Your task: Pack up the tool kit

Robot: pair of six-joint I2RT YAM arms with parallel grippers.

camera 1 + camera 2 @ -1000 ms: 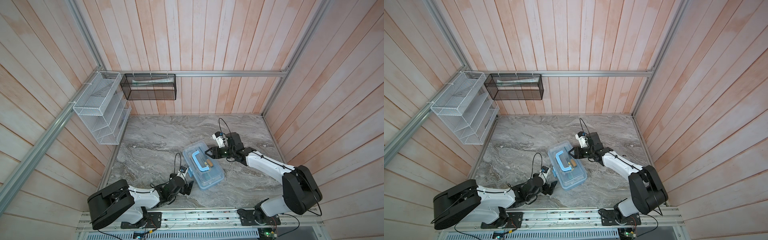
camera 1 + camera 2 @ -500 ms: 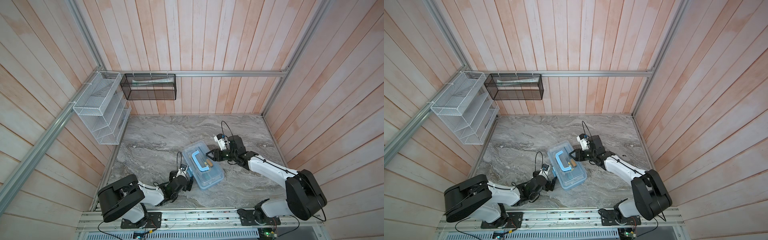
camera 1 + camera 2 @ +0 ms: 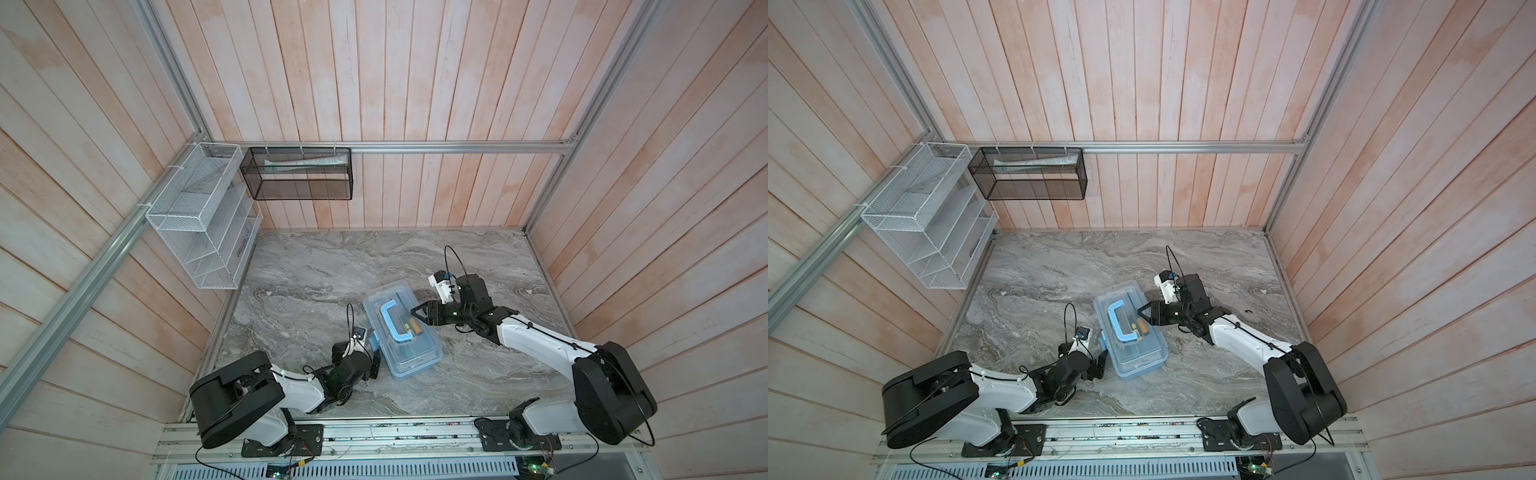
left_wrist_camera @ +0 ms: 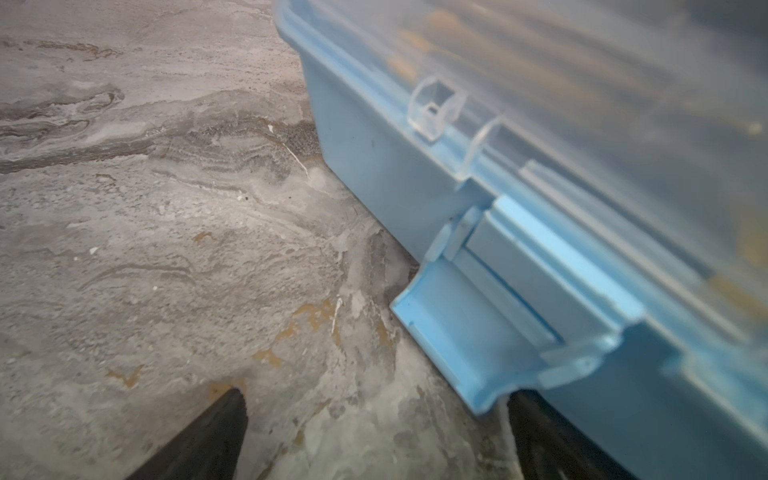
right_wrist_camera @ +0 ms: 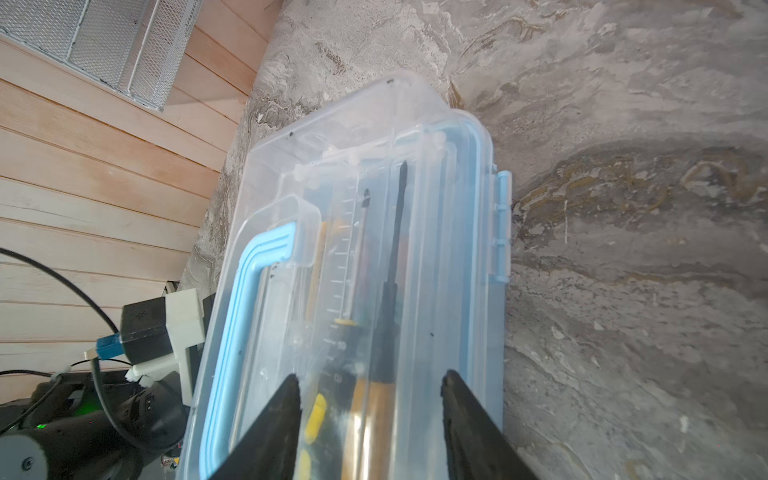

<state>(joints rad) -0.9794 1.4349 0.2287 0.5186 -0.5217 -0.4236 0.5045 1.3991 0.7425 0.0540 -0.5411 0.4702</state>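
The tool kit (image 3: 409, 353) (image 3: 1136, 353), a light blue box with its clear lid down and a blue handle (image 3: 392, 322), lies slanted mid-table. Through the lid I see a black-shafted screwdriver (image 5: 392, 266) with a wooden grip, and yellow pieces. My left gripper (image 3: 360, 352) (image 4: 374, 415) is open and low on the table beside the box's near-left side. One fingertip (image 4: 530, 419) sits right under the latch (image 4: 469, 332), which hangs flipped down. My right gripper (image 3: 417, 315) (image 5: 370, 386) hovers open over the lid's right part with nothing between its fingers.
A white wire rack (image 3: 203, 220) hangs on the left wall. A black mesh basket (image 3: 297, 172) holding a pale tube hangs on the back rail. Wooden walls close in the marble table (image 3: 332, 266) on three sides, and both arm bases stand along the front rail.
The right gripper has drifted slightly toward the front over the lid. The left arm's rear link has shifted a little. The box has shifted slightly to the left.
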